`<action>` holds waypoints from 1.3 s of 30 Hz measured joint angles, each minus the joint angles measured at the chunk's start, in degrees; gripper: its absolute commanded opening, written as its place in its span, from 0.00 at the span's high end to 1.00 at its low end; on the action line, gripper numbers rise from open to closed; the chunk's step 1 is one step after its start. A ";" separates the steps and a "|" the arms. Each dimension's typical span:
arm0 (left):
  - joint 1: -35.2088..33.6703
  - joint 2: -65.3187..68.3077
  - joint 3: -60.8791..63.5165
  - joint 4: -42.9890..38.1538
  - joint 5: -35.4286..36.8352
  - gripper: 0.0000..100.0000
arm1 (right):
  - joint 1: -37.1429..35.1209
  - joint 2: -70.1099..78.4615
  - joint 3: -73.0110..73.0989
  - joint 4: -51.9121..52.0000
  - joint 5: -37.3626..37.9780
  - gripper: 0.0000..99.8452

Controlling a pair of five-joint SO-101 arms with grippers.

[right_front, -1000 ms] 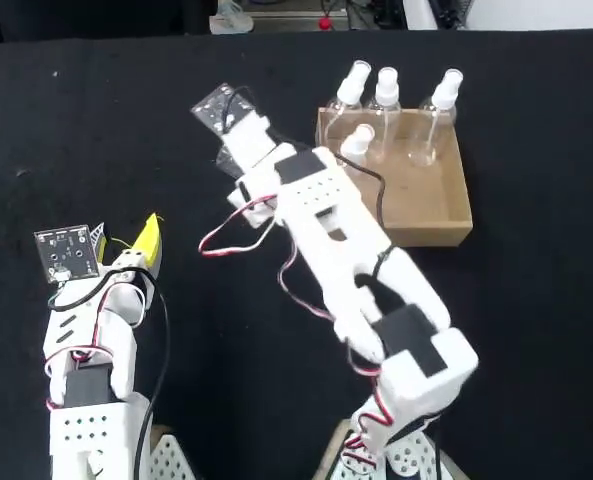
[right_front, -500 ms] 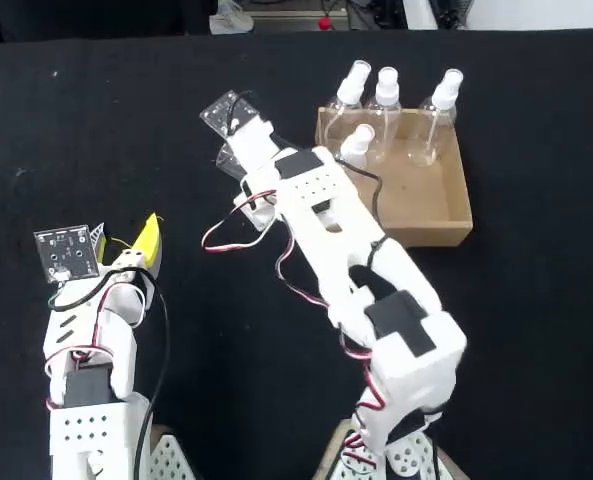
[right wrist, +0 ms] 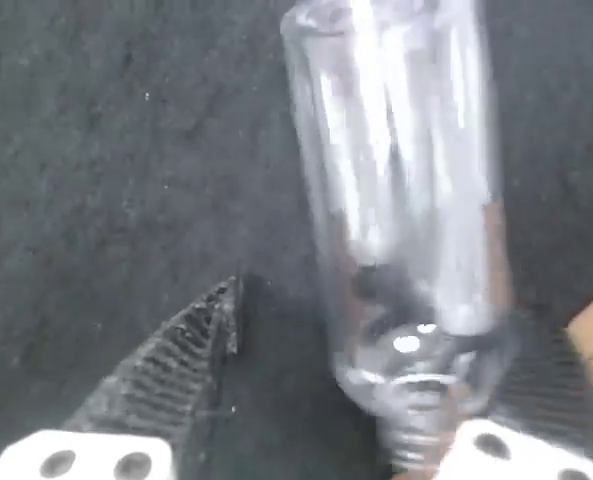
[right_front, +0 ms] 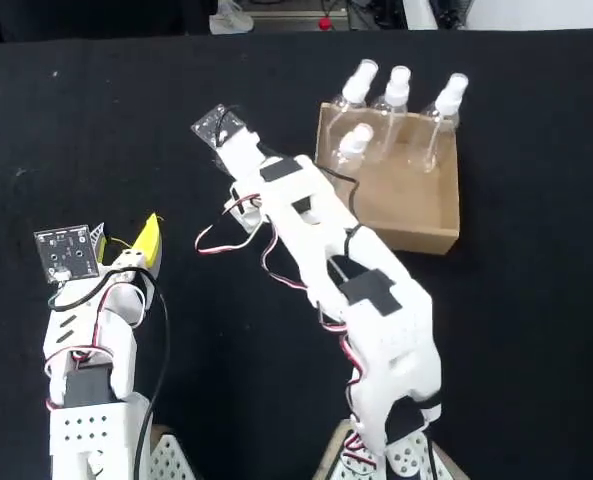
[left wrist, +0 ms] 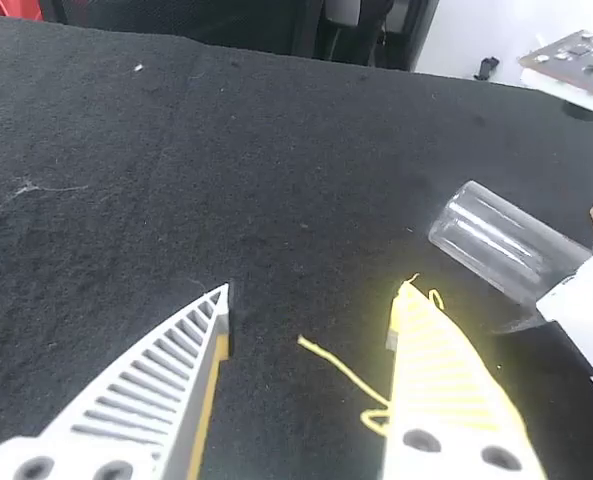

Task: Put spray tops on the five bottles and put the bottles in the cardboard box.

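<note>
Bottle (right wrist: 406, 200) lies on its side on the table (right_front: 536, 330), between the jaws of the right gripper (right wrist: 366, 330). Jaws stand wide. One finger is right against the glass by the neck; the other is well clear on the far side, so nothing is clamped yet. Long axis runs approx along the gripper's own reach, with the neck end in toward the palm and the base pointing away. A plain close would therefore pinch across the width, low on the body near the neck. The neck looks bare, threads showing and no spray top on it.

Right arm is by far the nearer. Left gripper (left wrist: 316, 300) sits back near its own base, jaws wide and empty, aimed roughly at the bottle (left wrist: 496, 245) but well apart from it.

Edges: the box (right_front: 416, 238) is just beside the right gripper, on the side away from the left arm, and its corner shows in the right wrist view. Three capped bottles (right_front: 396, 100) stand along its far wall, a fourth in front of them; the near half of the box floor is bare. Toward the left arm there's plenty of open table.

Judgement: the grip comes first. Any lift should prob. swing out to the open side, not into the box wall. The round glass may roll or skid when the far finger comes in.
</note>
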 measured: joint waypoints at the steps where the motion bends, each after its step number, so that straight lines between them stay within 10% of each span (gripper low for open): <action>1: 0.00 0.00 0.00 0.00 0.00 0.75 | 0.00 0.70 -0.70 0.26 0.09 0.83; 32: 0.00 0.00 0.00 0.00 0.00 0.75 | -0.09 -17.76 6.42 16.88 -4.92 0.99; 39: -3.34 0.00 0.00 0.00 0.00 0.75 | -6.24 -21.89 11.60 6.33 -4.92 0.71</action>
